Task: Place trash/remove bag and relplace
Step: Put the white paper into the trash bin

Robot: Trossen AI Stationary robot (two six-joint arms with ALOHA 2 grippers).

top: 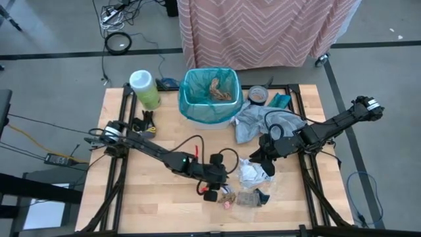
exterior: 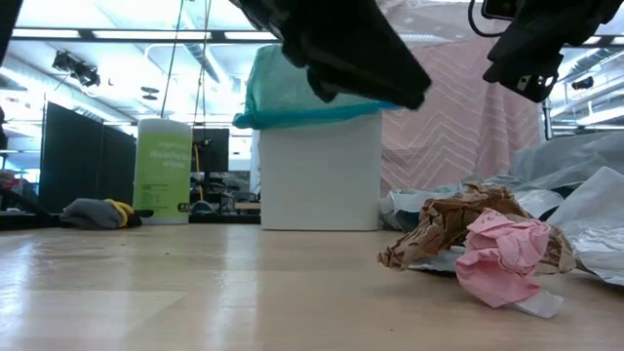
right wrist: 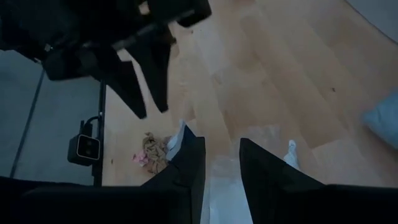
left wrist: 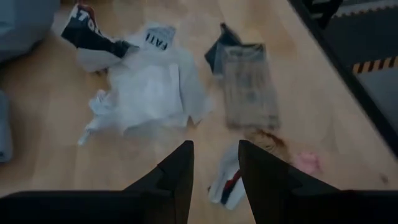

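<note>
Crumpled pink paper (exterior: pixel 502 255) lies nearest the low camera, at the right of the wooden table (exterior: pixel 195 292), touching a wad of brown paper (exterior: pixel 458 226) just behind it. Farther back stands the white bin (exterior: pixel 320 168), lined with the teal-green bag (exterior: pixel 292 97), whose edge is folded over the rim. A green wipes canister (exterior: pixel 163 170) stands to its left. Both arms show only as dark shapes at the top.

From above, the bin sits at the table's far middle, with brown litter (top: pixel 221 90) already inside the bag (top: pixel 191 99). A pale grey plastic bag (top: pixel 253 120) lies just right of the bin, and a tape roll (top: pixel 257 95) beyond that. The rest of the trash sits near the table's front middle: a white wrapper (top: pixel 250 173), a clear packet (top: pixel 248 197), a dark blue scrap (top: pixel 262 196). The left gripper (top: pixel 212 191) hangs just left of this litter; the right gripper (top: pixel 262 158) is over the white wrapper's far edge.

Past the left wrist's fingers (left wrist: pixel 180 174), set a narrow gap apart and holding nothing, lie a small white-and-red wrapper (left wrist: pixel 225 180), the white wrapper (left wrist: pixel 152 93), the clear packet (left wrist: pixel 249 84), a brown bit (left wrist: pixel 267 138) and the pink piece (left wrist: pixel 306 162).

The right wrist's fingers (right wrist: pixel 189 165) are likewise slightly parted and empty above white paper (right wrist: pixel 224 186); the left gripper (right wrist: pixel 146 74) hangs opposite, with the brown and pink scraps (right wrist: pixel 149 152) on the boards beyond.
</note>
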